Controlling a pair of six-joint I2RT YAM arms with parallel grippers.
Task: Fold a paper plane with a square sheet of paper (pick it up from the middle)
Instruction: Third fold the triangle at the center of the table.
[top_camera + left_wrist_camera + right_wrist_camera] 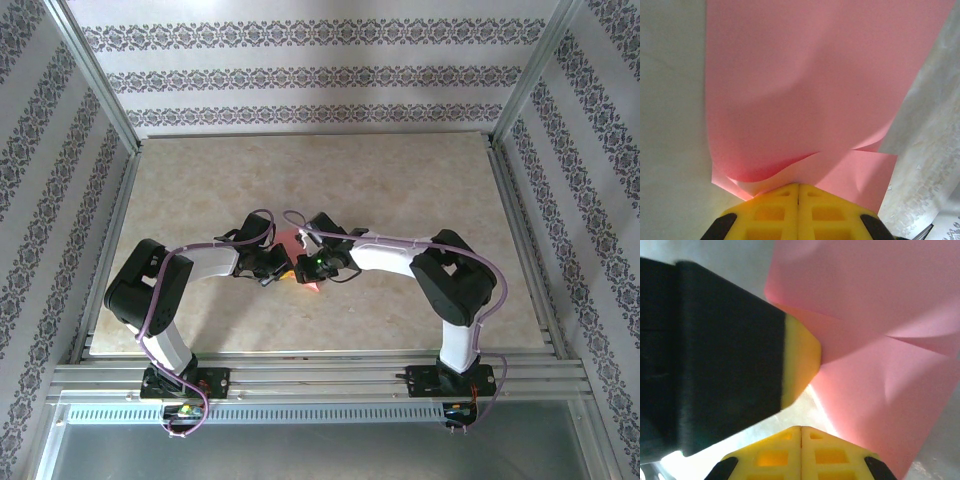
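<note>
The square sheet of paper (290, 243) is salmon pink, bent and partly folded, and lies between the two arms on the middle of the table. My left gripper (799, 184) is shut on its near edge; the paper (805, 85) rises from the yellow tips in curved layers with a flap at lower right. In the right wrist view my right gripper (801, 427) is shut, with bare table just beyond its tips and the paper (875, 370) just to the right of them. The left gripper's black and yellow finger (800, 360) pinches that paper's edge. From above, the left gripper (270, 268) and right gripper (308, 268) almost meet.
The beige marble-patterned table (400, 180) stretches wide behind and to both sides of the arms. Aluminium frame rails (300, 375) run along the near edge, and patterned walls enclose the other three sides.
</note>
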